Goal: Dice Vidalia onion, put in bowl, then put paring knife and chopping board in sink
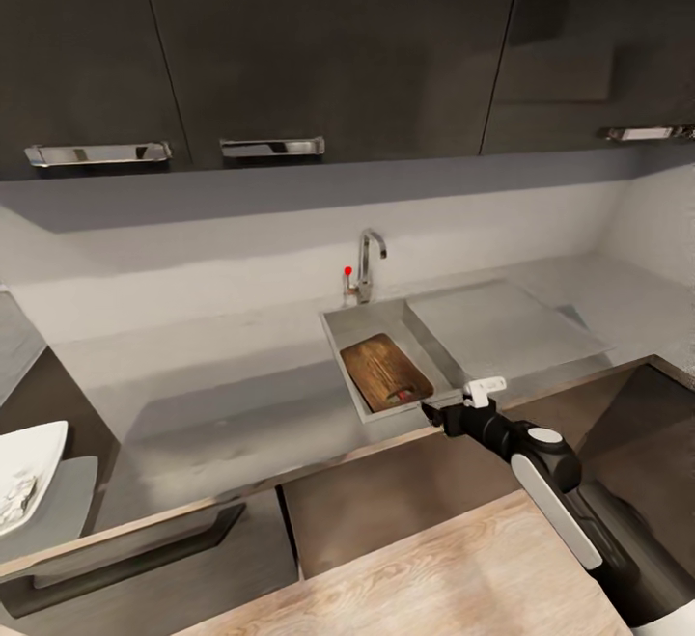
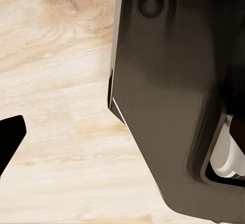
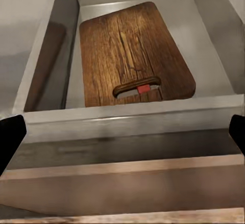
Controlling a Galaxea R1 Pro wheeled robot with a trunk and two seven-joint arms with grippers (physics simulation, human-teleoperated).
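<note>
Chopping board (image 1: 385, 372): lies in sink (image 1: 338, 332), as the task requires; red knife handle (image 3: 144, 88) shows through its slot. Right gripper (image 1: 431, 415): spread, empty, near sink's front rim. Left gripper: cannot tell.

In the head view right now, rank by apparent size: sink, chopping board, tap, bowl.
1. Sink, clearly largest.
2. Chopping board, lying inside it.
3. Bowl looks about board-sized, but it is cut off at the edge and nearer, so unsure.
4. Tap, smallest.

Dark wall cabinets (image 1: 328, 47), pale backsplash (image 1: 241, 264)
</note>
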